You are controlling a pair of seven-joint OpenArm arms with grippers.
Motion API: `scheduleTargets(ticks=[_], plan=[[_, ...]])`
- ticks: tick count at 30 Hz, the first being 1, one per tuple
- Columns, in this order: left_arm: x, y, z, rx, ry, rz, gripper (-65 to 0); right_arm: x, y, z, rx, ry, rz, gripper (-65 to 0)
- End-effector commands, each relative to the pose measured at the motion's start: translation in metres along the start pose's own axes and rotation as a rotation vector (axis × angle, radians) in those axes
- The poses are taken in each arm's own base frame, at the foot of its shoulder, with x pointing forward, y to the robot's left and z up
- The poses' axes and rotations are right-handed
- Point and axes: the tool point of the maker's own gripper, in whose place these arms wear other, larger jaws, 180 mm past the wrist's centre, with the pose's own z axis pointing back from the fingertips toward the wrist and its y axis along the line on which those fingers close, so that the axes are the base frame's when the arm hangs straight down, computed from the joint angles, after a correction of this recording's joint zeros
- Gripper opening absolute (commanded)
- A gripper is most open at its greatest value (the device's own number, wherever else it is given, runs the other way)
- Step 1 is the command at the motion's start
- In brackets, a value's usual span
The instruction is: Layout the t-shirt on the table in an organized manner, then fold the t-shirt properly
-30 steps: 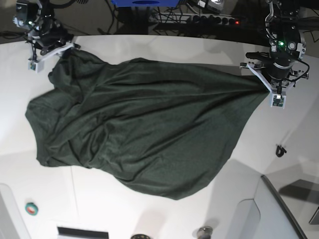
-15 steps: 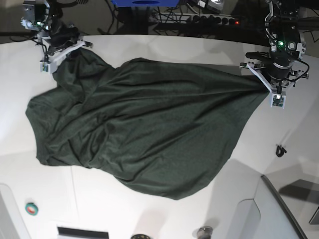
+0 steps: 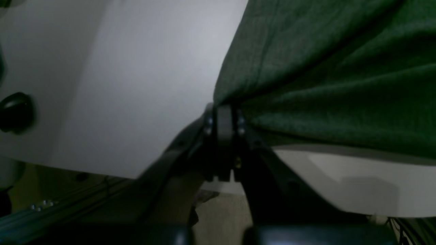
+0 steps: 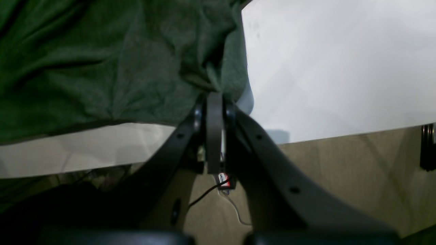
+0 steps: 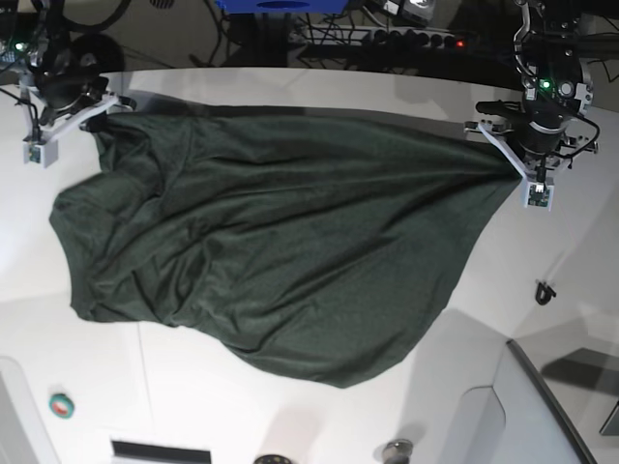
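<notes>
The dark green t-shirt (image 5: 280, 242) lies spread and wrinkled across the white table (image 5: 319, 87), its far edge pulled taut between my two grippers. My left gripper (image 5: 513, 164) at the base view's right is shut on one corner of the t-shirt (image 3: 323, 85); its jaws stand closed in the left wrist view (image 3: 223, 114). My right gripper (image 5: 92, 116) at the far left is shut on the other corner; the right wrist view (image 4: 214, 97) shows the cloth (image 4: 102, 61) bunched at the closed jaws.
A small black knob (image 5: 545, 291) sits on the table at the right, also in the left wrist view (image 3: 15, 112). A green and red round object (image 5: 62, 405) lies at the front left. Cables and a power strip (image 5: 406, 39) run behind the table.
My right gripper has moved left and outward with its corner, stretching the far edge of the t-shirt into a straight line. The left gripper has not moved.
</notes>
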Motion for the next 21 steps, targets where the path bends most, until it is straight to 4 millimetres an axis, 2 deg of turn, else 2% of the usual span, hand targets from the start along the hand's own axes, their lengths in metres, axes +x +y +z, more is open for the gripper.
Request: scheduleTargets(ticks=[1,6,9,14,17,18,21], plan=[[0.01,0.006,0.003,0.019,-0.035,-0.008,-65.0,0.01,-0.001,0.005,-0.001,-0.039,0.009,-64.4],[0.01,0.006,0.003,0.019,-0.035,-0.008,-65.0,0.02,0.006,0.007,0.015,-0.068,0.025,-64.4],[0.01,0.006,0.003,0.019,-0.035,-0.008,-65.0,0.04,0.027,0.002,0.068,-0.11,0.046,-64.4],[0.01,0.006,0.003,0.018,-0.035,-0.009,-65.0,0.079,0.097,-0.005,0.231,-0.188,0.139,-64.4],[0.009,0.006,0.004,0.017,-0.034,-0.01,-65.0,0.099,0.158,-0.008,0.364,-0.223,0.233,-64.4],[0.009,0.006,0.004,0.017,-0.032,-0.01,-65.0,0.1,0.178,-0.013,0.404,-0.213,0.27,-64.4],[0.009,0.006,0.004,0.021,-0.031,-0.013,-65.0,0.087,0.217,-0.043,0.46,-0.118,0.363,-63.6]])
